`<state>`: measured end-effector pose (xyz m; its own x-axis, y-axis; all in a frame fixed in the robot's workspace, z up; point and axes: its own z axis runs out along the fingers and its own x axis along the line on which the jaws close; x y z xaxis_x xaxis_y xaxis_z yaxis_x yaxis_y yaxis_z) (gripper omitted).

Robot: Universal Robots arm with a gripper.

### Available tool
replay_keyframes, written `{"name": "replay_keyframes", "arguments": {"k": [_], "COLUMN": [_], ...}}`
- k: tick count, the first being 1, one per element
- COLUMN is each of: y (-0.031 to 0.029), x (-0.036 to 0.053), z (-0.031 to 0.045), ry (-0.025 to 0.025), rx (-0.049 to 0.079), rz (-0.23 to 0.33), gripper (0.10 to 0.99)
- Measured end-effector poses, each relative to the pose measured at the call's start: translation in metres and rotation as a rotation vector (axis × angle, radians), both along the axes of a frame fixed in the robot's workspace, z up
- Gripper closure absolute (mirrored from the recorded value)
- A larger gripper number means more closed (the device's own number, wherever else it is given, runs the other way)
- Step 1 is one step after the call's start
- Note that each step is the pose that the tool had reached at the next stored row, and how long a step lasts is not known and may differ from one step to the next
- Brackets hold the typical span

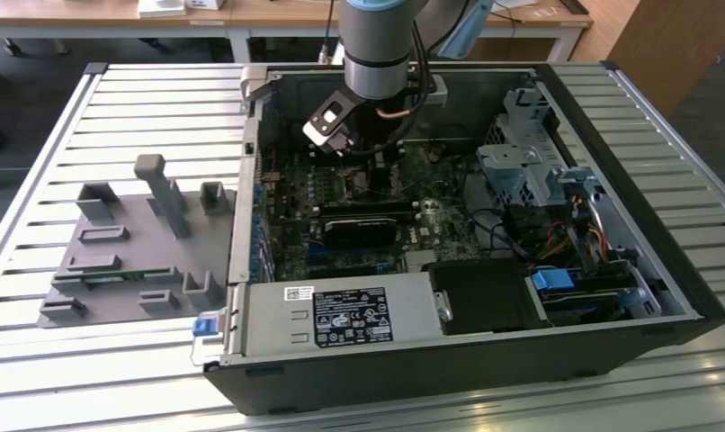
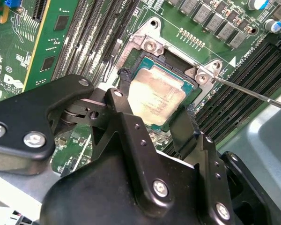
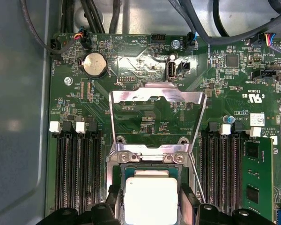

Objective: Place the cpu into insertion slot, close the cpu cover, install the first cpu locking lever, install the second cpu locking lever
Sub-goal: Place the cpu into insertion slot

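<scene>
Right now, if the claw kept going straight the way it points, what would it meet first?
Most likely the cpu, straight ahead of the claw, with the motherboard behind it. The gap between them is unclear.

Bright light falls on the table (image 1: 122,99), and its slats shine white. Inside the computer case (image 1: 459,369) it is darker. The cpu (image 3: 151,199) (image 2: 157,99) glares pale in both wrist views.

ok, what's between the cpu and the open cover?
In the first wrist view, the socket's metal bracket with its two screws lies between the cpu and the flipped-open cover.
</scene>
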<state>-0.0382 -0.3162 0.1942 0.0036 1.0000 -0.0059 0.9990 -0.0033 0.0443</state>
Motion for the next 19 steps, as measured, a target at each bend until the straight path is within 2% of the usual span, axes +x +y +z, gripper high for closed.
{"name": "replay_keyframes", "arguments": {"k": [13, 19], "y": [0.0011, 0.0011], "x": [0.0003, 0.0004], "z": [0.0007, 0.0105], "ry": [0.0002, 0.0001], "rx": [0.0, 0.0], "rz": [0.0, 0.0], "gripper": [0.475, 0.475]}}
